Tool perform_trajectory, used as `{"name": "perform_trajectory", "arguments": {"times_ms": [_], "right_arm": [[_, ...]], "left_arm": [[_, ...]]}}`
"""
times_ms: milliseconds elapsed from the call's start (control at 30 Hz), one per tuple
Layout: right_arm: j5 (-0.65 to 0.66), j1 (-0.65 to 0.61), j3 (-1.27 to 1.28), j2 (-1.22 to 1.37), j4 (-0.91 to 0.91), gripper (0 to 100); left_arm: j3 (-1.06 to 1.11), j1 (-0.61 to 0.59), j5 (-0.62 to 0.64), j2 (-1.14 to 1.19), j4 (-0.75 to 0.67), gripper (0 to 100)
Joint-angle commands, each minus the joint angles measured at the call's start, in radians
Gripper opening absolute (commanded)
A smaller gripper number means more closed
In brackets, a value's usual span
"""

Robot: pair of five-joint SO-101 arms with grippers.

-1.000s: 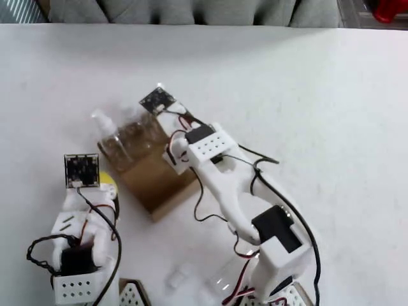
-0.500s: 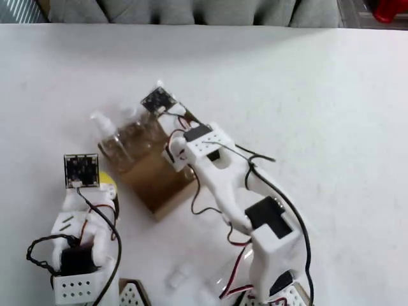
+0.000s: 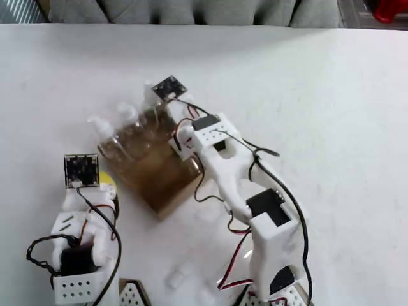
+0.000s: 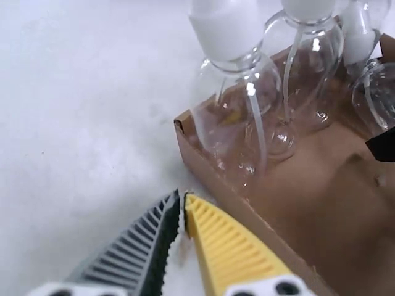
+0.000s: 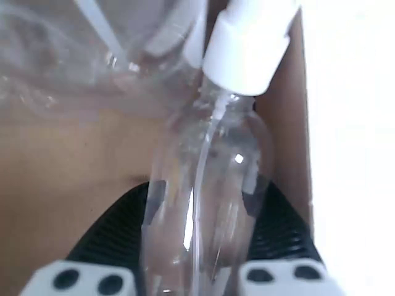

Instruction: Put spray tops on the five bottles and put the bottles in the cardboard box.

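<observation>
It looked like a home room or office corner used as a hobby robotics bench. A plain white worktop point(image 3: 331, 95) carried small white arms point(image 3: 245, 185), and grey upholstered cushions point(image 3: 191, 11) ran along its far edge.

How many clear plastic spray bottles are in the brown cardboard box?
3. The corner bottle and second bottle stand side by side at one end of the brown cardboard box; the third bottle is beside them, in the right gripper. Others may be hidden.
</observation>
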Motion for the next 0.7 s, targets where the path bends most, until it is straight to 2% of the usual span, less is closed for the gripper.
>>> {"name": "perform_trajectory", "arguments": {"times_ms": [0, 667], "right_arm": [[0.005, 0.028, -0.037, -0.067, 0.015, 1.5], [0.005, 0.079, -0.044, -0.119, 0.045, 1.5]], "left_arm": [[-0.003, -0.012, -0.009, -0.007, -0.032, 2], [-0.003, -0.012, -0.009, -0.007, -0.032, 2]]}}
